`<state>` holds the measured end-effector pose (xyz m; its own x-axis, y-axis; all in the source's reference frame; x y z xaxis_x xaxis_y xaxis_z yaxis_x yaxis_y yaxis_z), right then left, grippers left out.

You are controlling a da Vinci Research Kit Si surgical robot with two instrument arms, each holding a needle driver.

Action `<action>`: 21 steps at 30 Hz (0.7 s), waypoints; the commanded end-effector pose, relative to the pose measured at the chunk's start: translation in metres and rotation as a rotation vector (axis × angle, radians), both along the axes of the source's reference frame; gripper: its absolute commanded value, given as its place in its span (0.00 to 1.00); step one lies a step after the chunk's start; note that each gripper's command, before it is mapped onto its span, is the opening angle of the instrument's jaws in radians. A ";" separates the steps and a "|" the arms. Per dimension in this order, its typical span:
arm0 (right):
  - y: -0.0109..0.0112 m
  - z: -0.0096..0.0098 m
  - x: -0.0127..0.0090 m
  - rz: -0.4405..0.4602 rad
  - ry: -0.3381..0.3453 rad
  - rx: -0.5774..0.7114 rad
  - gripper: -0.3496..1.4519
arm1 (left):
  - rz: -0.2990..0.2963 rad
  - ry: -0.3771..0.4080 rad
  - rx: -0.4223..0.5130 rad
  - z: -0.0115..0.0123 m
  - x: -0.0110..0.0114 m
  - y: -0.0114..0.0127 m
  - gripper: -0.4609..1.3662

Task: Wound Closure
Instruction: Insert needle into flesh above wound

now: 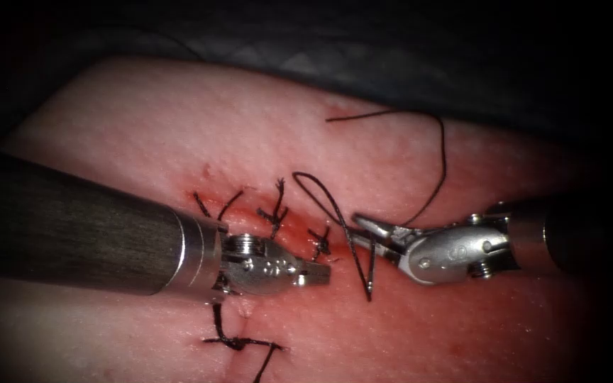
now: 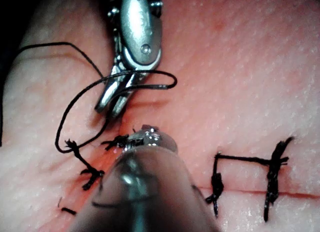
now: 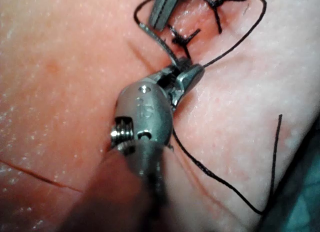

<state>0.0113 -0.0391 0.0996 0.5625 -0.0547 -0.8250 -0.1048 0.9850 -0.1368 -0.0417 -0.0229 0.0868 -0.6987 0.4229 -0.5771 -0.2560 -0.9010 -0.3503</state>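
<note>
Bright centre, dark vignetted edges, blurred foreground shafts.

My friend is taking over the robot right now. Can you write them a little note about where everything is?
The left tool is shut with nothing seen in it, beside the stitches.
The right tool is right of the stitches. The thread loops past its tip, but I can't tell if it grips it.
The needle may be the thin grey curve at the right tool. Whether it is in the tissue is unclear.
Done: several knotted stitches along the cut.
Left: can't tell how much remains.
</note>
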 end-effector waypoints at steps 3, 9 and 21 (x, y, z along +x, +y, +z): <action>0.0014 -0.0011 0.0002 0.030 0.029 0.003 0.00 | 0.003 -0.001 -0.008 0.0000 -0.0010 0.0001 0.06; 0.0033 -0.0022 0.0001 0.033 0.052 -0.037 0.00 | -0.004 -0.010 -0.026 0.0005 -0.0019 0.0003 0.06; 0.0056 -0.0040 0.0010 0.020 0.056 -0.104 0.00 | 0.000 -0.014 -0.024 0.0032 -0.0013 -0.0004 0.06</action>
<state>0.0123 -0.0334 0.0955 0.5182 -0.1351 -0.8445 -0.1278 0.9641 -0.2326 -0.0430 -0.0234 0.0902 -0.6888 0.4118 -0.5967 -0.2574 -0.9083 -0.3297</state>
